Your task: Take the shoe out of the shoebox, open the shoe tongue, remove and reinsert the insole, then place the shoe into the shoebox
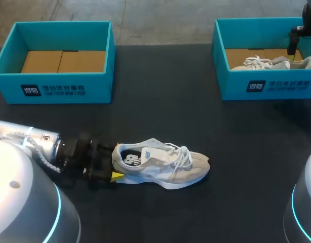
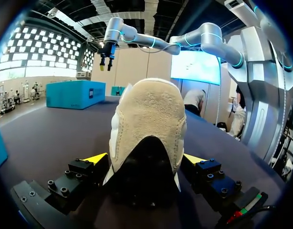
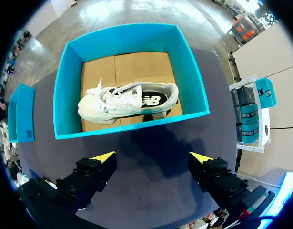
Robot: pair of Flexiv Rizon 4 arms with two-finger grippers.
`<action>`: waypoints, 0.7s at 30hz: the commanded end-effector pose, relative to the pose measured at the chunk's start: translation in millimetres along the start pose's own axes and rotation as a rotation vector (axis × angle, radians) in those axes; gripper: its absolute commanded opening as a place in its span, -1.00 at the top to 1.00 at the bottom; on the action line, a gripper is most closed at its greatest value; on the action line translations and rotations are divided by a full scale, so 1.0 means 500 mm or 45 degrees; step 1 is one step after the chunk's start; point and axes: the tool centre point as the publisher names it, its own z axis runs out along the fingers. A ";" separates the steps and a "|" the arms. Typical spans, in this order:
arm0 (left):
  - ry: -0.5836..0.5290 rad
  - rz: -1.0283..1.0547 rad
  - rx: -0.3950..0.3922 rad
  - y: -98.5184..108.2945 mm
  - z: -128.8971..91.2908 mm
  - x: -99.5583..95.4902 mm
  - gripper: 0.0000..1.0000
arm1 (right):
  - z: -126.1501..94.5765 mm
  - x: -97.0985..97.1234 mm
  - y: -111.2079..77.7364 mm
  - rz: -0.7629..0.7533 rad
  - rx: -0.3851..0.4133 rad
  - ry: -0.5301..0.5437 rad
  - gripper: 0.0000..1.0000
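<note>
A beige and white shoe [image 1: 163, 164] stands on its sole in the middle of the dark table, toe to the right. My left gripper [image 1: 115, 162] is at its heel. In the left wrist view the heel [image 2: 148, 124] sits between the open yellow-tipped fingers [image 2: 96, 159], with a small gap at each side. A second shoe [image 3: 127, 102] lies in the teal shoebox [image 1: 266, 86] at the back right. High over that box [image 3: 132, 126] hangs my right gripper [image 3: 153, 157], open and holding nothing; the head view shows it [image 1: 295, 43] above the box's right end.
A second teal shoebox [image 1: 56, 83] stands at the back left with only its cardboard floor showing. The left arm [image 1: 39, 144] lies low along the table's front left. Bare dark tabletop [image 1: 165, 101] spreads between the boxes.
</note>
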 end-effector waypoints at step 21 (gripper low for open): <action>-0.006 -0.013 0.010 -0.004 0.058 0.013 -1.00 | 0.000 0.000 -0.001 0.001 -0.001 0.000 -1.00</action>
